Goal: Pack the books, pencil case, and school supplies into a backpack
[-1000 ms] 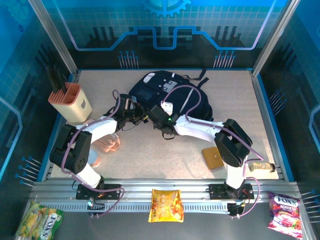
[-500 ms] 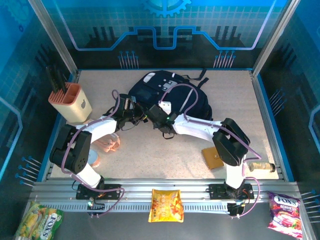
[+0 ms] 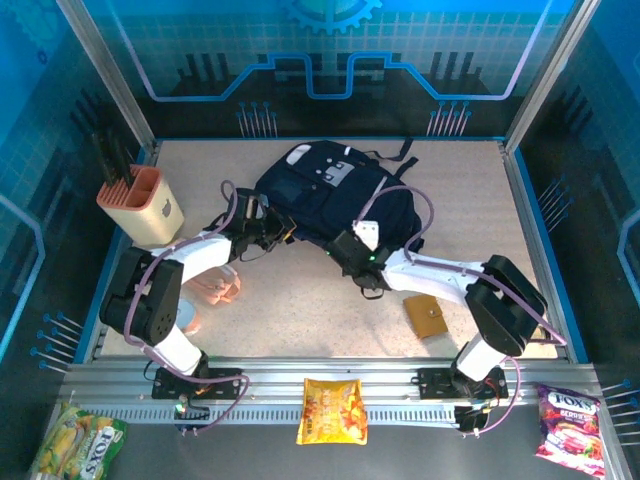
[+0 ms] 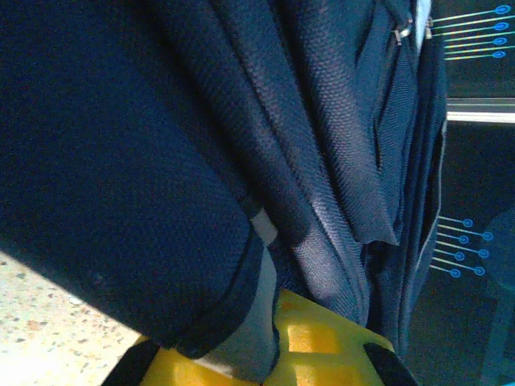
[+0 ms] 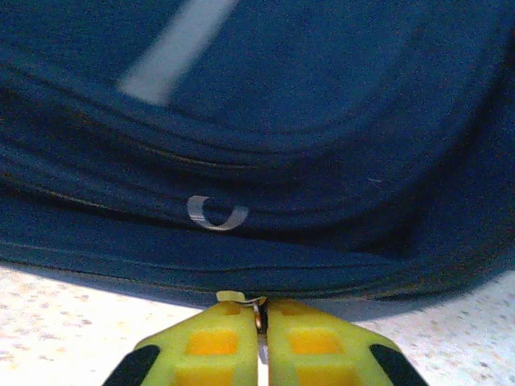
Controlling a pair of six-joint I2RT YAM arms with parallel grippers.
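Toward the far middle of the worktop [image 3: 300,320] the backpack [image 3: 335,190] is lying flat, w/ both arms reaching to its near side. The left gripper [image 3: 272,232] is working at the near-left part of the bag. In its wrist view a fold of navy cloth w/ a grey hem is sitting between the yellow fingers [image 4: 322,350], so it is prob. pinching the cloth. The right gripper [image 3: 352,262] is standing at the near edge of the bag. Its fingers [image 5: 314,342] are pressing together w/ a thin metal tab [image 5: 259,318] caught between them, which I am judging to be the zip pull.

So the step in hand is looking like zip work on the bag, not yet loading. The tan square piece [image 3: 427,316] is lying toward the near-right corner, apart from the bag. The next move is asking for a pull of the tab along the zip line while the left side is holding the cloth tight. If the cloth is going slack, the tab is prob. jamming.
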